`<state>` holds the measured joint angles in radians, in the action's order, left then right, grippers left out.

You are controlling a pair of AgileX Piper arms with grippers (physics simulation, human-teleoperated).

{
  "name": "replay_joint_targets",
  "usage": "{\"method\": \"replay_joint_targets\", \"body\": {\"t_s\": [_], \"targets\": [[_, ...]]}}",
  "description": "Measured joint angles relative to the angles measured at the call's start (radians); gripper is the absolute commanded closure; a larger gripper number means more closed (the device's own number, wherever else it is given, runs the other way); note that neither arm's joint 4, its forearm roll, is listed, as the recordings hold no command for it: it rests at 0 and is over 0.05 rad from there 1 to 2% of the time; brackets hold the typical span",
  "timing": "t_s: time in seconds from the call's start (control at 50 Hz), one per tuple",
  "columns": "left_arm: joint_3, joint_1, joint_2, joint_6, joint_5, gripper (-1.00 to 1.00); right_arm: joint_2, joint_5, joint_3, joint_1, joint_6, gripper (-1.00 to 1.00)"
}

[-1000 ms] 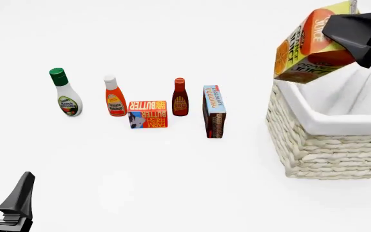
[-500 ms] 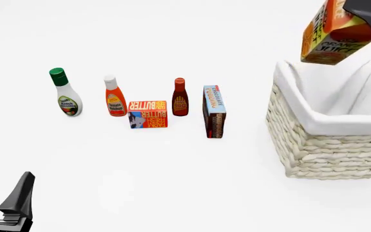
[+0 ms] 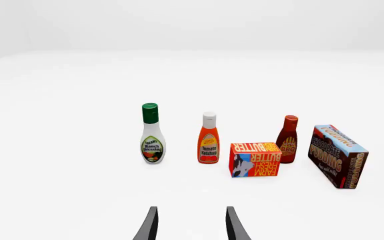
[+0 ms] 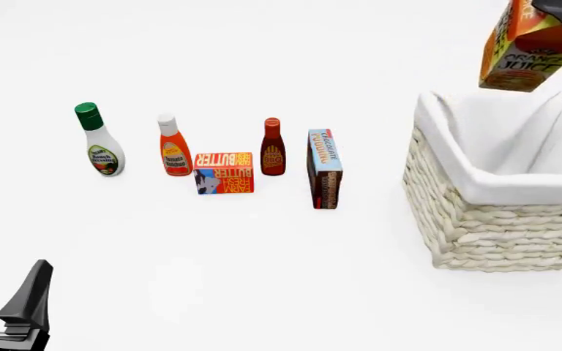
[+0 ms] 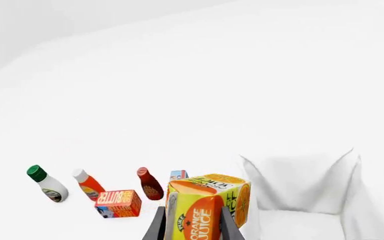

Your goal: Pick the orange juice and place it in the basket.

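**Carry step, carton high over the basket**

Clamped between the fingers of the right gripper (image 5: 190,227): the orange juice (image 4: 525,45), held tilted in the air, above the far side of the basket (image 4: 486,219) and clear of its cloth-lined rim. Seen from the right wrist, dark fingers flank the carton's sides, with the liner's white hollow just beyond. Only a dark corner of the right arm shows at the upper right edge of the front view, reaching down from above.

Judged as transport nearly done; release not yet made. Next, probably: centre over the opening, lower inside the liner, then part the fingers, keeping the carton's lower corner off the rim.

Left gripper (image 3: 190,225) parked low near the table's near edge, fingers spread, holding nothing.

Well apart to the left, in a row: ranch dressing (image 4: 99,140), ketchup (image 4: 173,146), butter box (image 4: 223,172), sauce bottle (image 4: 272,148), pudding box (image 4: 324,169).
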<state>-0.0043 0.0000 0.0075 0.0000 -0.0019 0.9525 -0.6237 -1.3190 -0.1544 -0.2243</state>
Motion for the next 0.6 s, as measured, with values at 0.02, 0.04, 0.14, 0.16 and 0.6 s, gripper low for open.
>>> {"method": "replay_joint_targets", "body": {"t_s": [0.02,0.04,0.14,0.16,0.6], "targets": [[0.000,0.000,0.000,0.000,0.000,-1.00,0.003,0.004,0.002,0.005,0.000,1.00],[0.000,0.000,0.000,0.000,0.000,-1.00,0.007,0.008,0.004,0.011,0.000,1.00],[0.000,0.000,0.000,0.000,0.000,-1.00,0.021,0.035,0.026,0.038,-0.003,1.00],[0.000,0.000,0.000,0.000,0.000,-1.00,0.023,0.041,0.031,0.043,-0.004,1.00],[0.000,0.000,0.000,0.000,0.000,-1.00,0.038,0.132,0.142,0.160,-0.025,1.00]]}}
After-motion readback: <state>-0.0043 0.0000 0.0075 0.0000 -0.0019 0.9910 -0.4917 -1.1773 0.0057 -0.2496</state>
